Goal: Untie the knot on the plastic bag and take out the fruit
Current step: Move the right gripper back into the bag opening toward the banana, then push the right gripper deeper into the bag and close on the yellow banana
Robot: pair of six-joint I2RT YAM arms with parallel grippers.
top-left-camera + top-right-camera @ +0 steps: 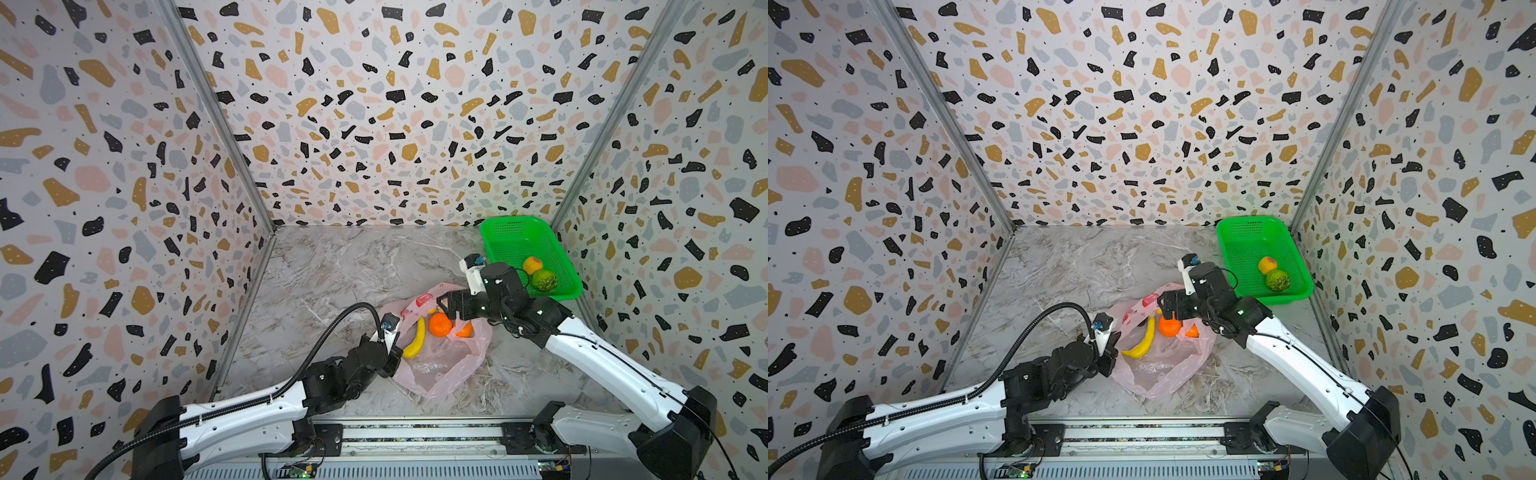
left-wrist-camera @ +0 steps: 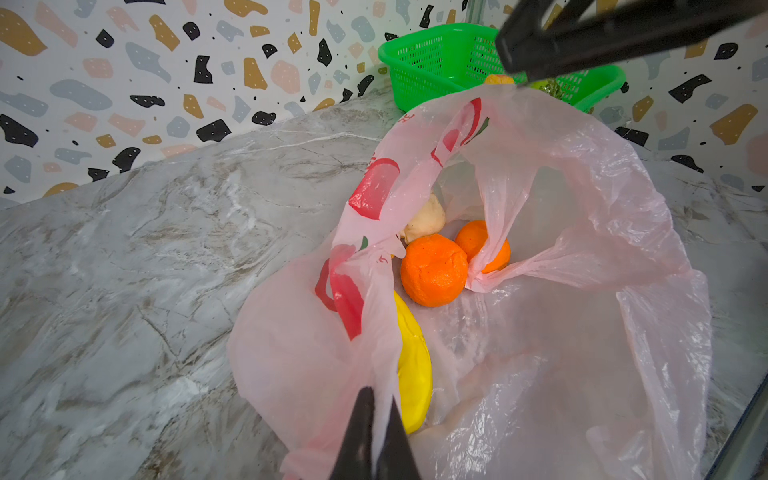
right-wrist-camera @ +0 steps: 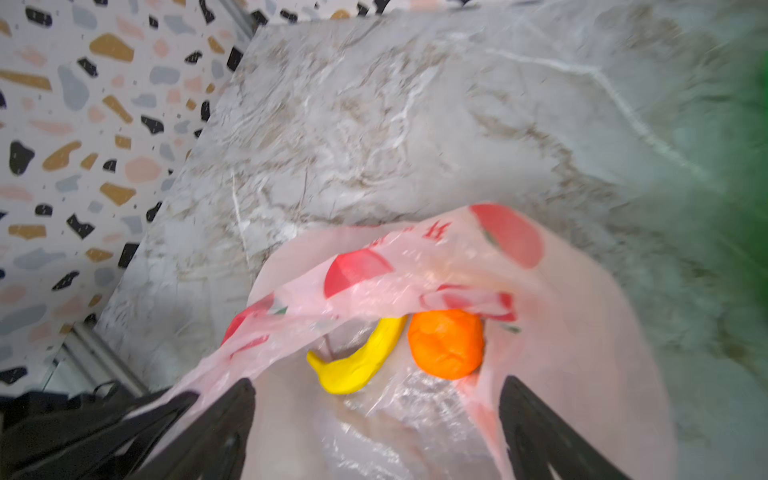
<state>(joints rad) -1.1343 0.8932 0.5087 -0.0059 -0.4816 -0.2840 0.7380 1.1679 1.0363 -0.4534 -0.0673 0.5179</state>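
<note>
1. The pink plastic bag [image 1: 440, 370] [image 1: 1163, 374] lies on the marble table [image 1: 332, 270] with its mouth open. In both top views it sits near the table's middle, a bit toward 6 o'clock.
2. In the mouth I see a yellow banana [image 1: 415, 338] [image 3: 361, 357]. A big orange [image 1: 440, 324] [image 2: 434, 270] sits at its 3 o'clock. A second orange [image 1: 464, 330] [image 2: 473, 241] is just beside that one, half under pink film. The left wrist view also shows a pale lump [image 2: 426, 220] just beside the big orange.
3. The left gripper [image 1: 395, 359] [image 2: 380, 395] is at the bag's 9 o'clock edge. Its two black fingers are pressed together, and a bit of the bag's thin film is pinched between them.
4. The right gripper [image 1: 446, 305] [image 3: 376, 382] is over the bag's 12 o'clock edge. Its fingers are far apart and hold nothing. In the right wrist view the banana and the big orange show between them.
5. The bag has red marks [image 2: 374, 187] and some small red writing [image 3: 436, 230]. The writing is too blurry and crumpled to read.
6. A green basket [image 1: 519, 245] [image 1: 1252, 245] stands at 1 o'clock from the bag, apart from it. A peach [image 1: 532, 264] and a bumpy green ball [image 1: 545, 280] lie in it, touching each other.
</note>
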